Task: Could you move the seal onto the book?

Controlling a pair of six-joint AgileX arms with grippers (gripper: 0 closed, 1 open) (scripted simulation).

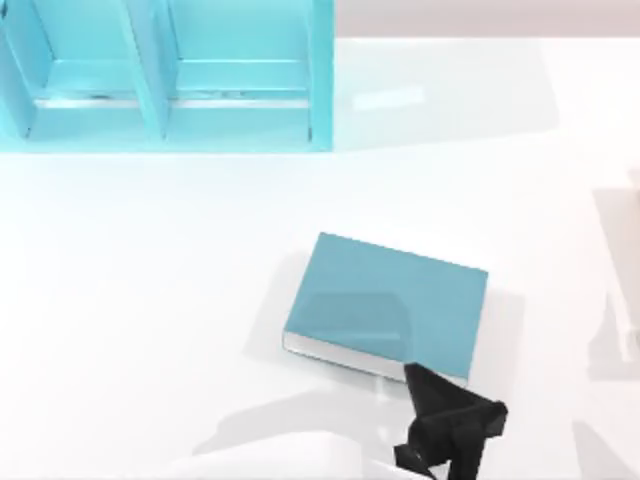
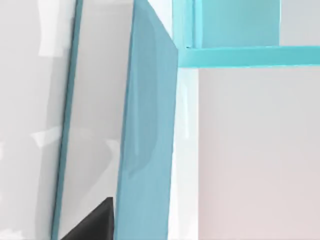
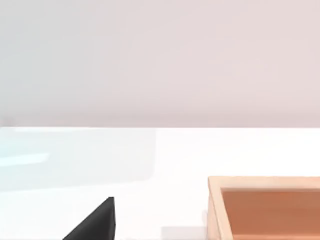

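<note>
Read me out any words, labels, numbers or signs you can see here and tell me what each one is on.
None: no readable text anywhere.
The book has a plain teal cover.
The shelf unit is unmarked.
The wooden tray is bare.

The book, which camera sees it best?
The top view: the book lies flat on the table, its whole teal cover and white page edge visible, a pincer at its near edge. The left wrist view shows it close up, cut off. The right wrist view looks across the table instead.
</note>
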